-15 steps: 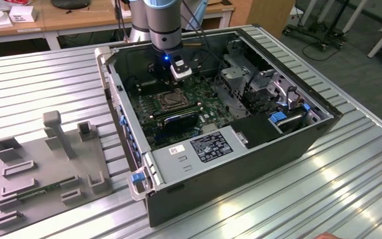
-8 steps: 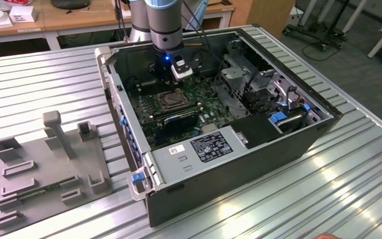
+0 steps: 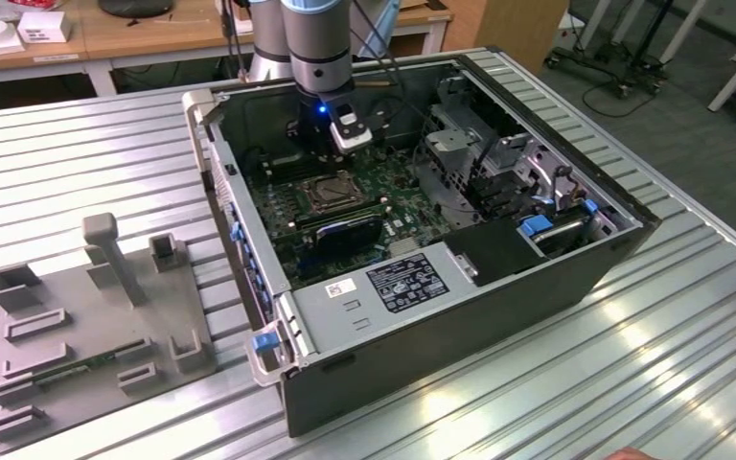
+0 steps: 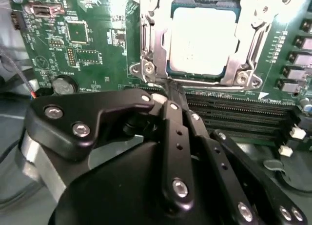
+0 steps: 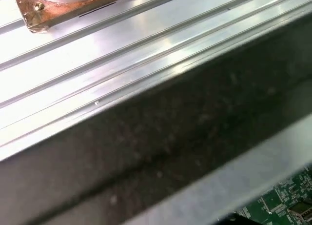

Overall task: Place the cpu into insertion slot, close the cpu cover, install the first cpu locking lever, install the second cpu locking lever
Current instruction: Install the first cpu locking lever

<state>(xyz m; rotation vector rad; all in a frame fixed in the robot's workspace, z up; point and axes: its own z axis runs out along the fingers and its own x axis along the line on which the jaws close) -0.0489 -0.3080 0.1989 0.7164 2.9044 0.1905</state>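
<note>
Inside the open computer case [image 3: 496,287] on the table [image 3: 87,144]: cpu [image 4: 204,39] seated in the insertion slot [image 3: 331,195], cpu cover [image 4: 152,34] lying down around it.

Jaws: drawn narrow, tips at the slot's edge, just beside the memory slots [image 4: 234,112]; cannot tell whether they pinch a lever.

Risk, as judged: a slip here could scrape the green board [image 4: 92,54] or knock the cover; unlatched, the cover may lift.

Second wrist view: socket detail. Exterior view: arm [image 3: 317,48] over the case. First wrist view: case wall [image 5: 170,137], grooved table.
</note>
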